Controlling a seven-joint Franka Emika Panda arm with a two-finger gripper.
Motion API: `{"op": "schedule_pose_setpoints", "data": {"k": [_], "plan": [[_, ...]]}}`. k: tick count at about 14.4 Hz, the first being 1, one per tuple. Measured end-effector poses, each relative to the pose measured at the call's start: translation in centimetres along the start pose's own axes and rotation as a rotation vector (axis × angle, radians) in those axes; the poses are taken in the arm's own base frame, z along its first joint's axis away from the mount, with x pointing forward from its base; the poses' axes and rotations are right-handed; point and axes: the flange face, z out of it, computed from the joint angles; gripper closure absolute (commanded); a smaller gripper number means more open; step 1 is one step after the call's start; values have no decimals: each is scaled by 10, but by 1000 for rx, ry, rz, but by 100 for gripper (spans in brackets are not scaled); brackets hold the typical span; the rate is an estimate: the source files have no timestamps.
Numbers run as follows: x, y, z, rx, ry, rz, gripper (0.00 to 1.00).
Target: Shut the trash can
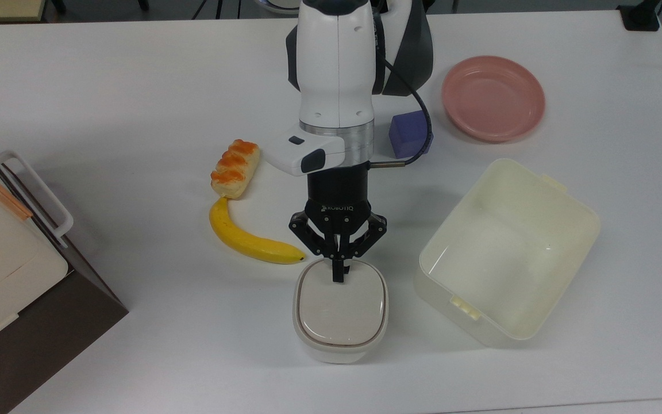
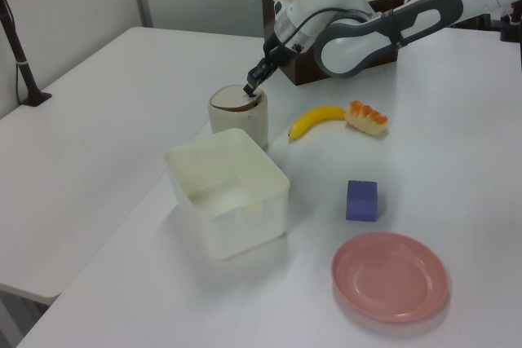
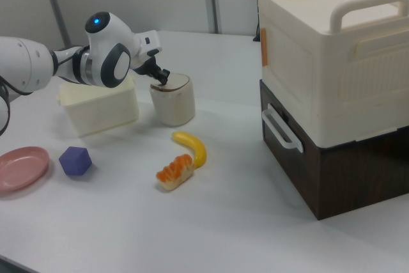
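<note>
Trash can (image 1: pixel 339 310): small cream-white rounded-square bin, upright on the white worktop (image 1: pixel 107 103), near the top view's lower centre. Its beige lid (image 1: pixel 339 303) is tilted, raised off the rim on the gripper's side with a dark gap showing, so it is not fully closed.

Gripper (image 1: pixel 338 275): black, pointing down at the lid's edge nearest the arm, on or just above it. The fingers (image 1: pixel 338 270) are pressed together into one narrow tip, holding nothing. Judged a pushing tool rather than a grasp: a closed tip presses a flat lid without catching the rim.

Banana (image 1: pixel 253 241): just beside the bin on the top view's left, apart from it.

Bread roll (image 1: pixel 235 168): orange-glazed, at the banana's far end.

Pale-yellow tub (image 1: pixel 561 195): open, beside the bin on the top view's right, not touching.

Purple block (image 1: pixel 408 133): partly behind the arm.

Pink plate (image 1: pixel 493 98): well apart, far right in the top view.

Cream storage box on dark base (image 3: pixel 332 62): at the worktop's edge.
</note>
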Motion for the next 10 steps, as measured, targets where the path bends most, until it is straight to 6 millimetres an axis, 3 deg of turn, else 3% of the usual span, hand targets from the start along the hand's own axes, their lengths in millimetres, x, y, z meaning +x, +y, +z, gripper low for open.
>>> {"op": "schedule_pose_setpoints", "data": {"k": [3,10], "plan": [[-10,-4,7,5,-20,-24,100],[-7,-4,3,7,-14,-56,100]]}}
